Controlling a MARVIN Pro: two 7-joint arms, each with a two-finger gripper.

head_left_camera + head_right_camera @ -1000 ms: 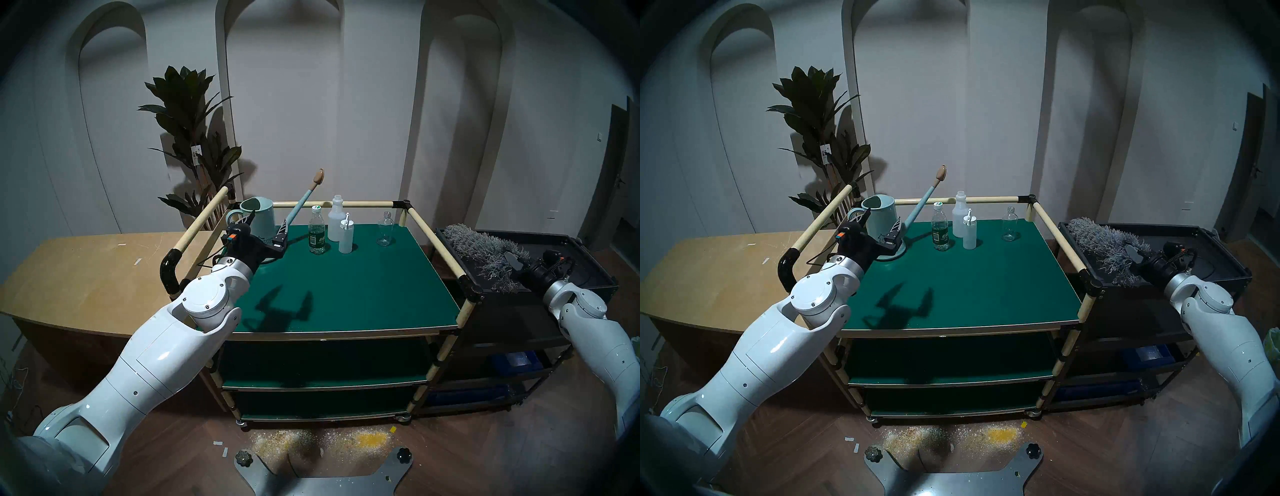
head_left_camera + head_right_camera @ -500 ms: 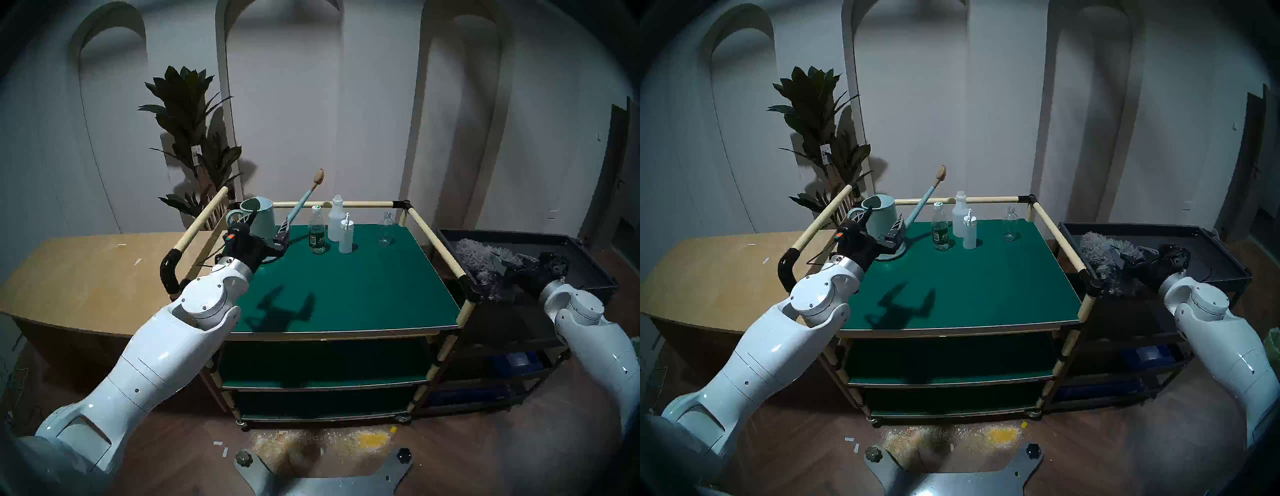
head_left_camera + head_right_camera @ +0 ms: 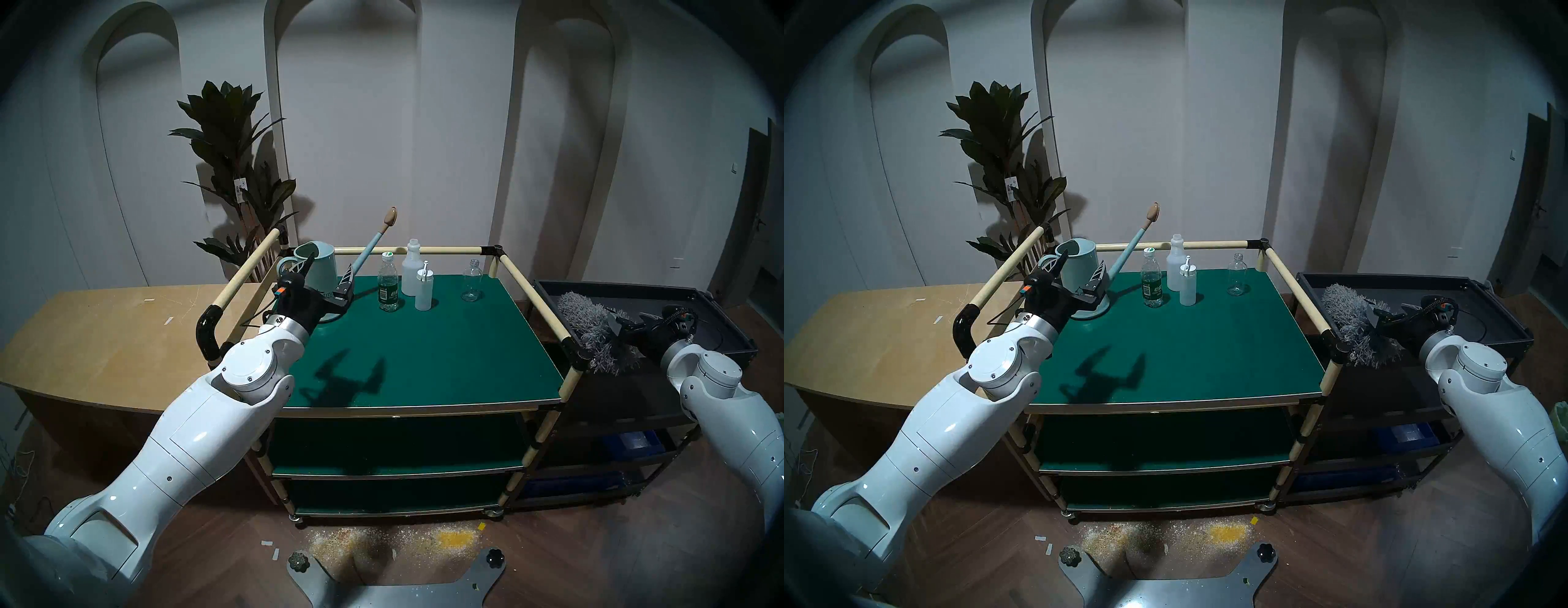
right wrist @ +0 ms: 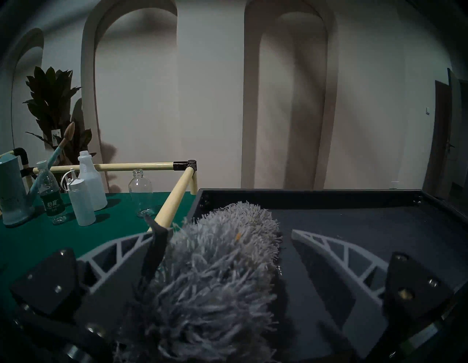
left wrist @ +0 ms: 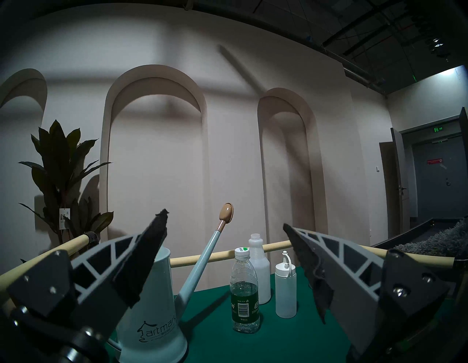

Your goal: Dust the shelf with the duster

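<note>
Head stereo left: the duster [image 3: 594, 331] lies on the black tray cart [image 3: 721, 297], just beside the shelf [image 3: 424, 352], probably parked within the right arm's reach; the right end effector [image 3: 628, 325] sits at its near end, fingers spread, gripping nothing; the left end effector [image 3: 326, 278], also spread, hovers by the watering can [image 3: 318, 267]. Head stereo right: the same layout. Left wrist: it alone shows the empty gap between both fingers [image 5: 141, 263], bottles [image 5: 244, 291] beyond. Right wrist: only here is it plain that the fluff passes between open fingers [image 4: 154, 253], unpinched.
</note>
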